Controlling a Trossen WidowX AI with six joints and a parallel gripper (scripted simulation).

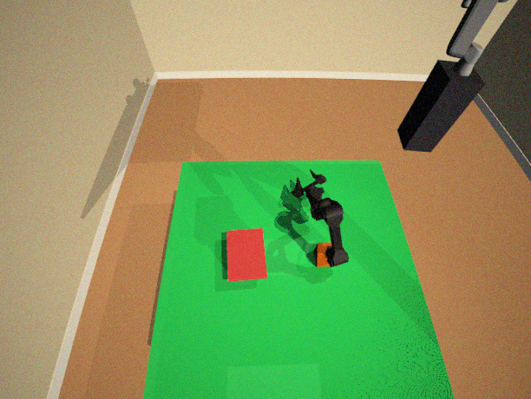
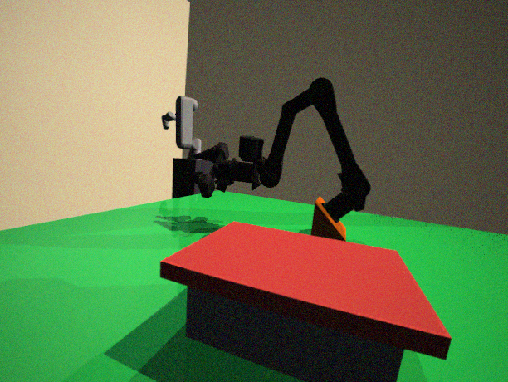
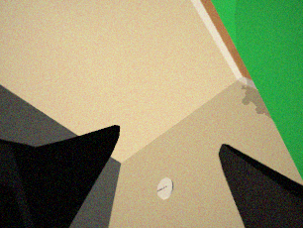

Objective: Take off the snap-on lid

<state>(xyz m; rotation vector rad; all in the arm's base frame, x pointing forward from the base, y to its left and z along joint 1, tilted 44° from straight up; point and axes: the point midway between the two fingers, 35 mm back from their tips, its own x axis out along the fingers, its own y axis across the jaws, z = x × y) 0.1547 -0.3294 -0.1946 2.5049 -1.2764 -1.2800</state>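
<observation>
A flat red lid (image 1: 246,256) (image 2: 290,274) sits right side up on the dark storage box (image 2: 290,332), overhanging its walls. The box stands on the green table (image 1: 282,325) (image 2: 62,262) (image 3: 282,59). My gripper (image 1: 304,175) (image 2: 196,166) (image 3: 168,139) is open, with nothing between its fingers. It is in the air above the table, beyond the box in the top view, and touches neither lid nor box. The wrist view shows neither of them. The box's inside is hidden by the lid.
An orange wedge (image 1: 322,255) (image 2: 328,224) stands under the arm's base, to the right of the box in the top view. A black pedestal (image 1: 442,108) (image 2: 183,178) with a grey jointed arm on it stands off the table's far side. Walls lie beyond the table.
</observation>
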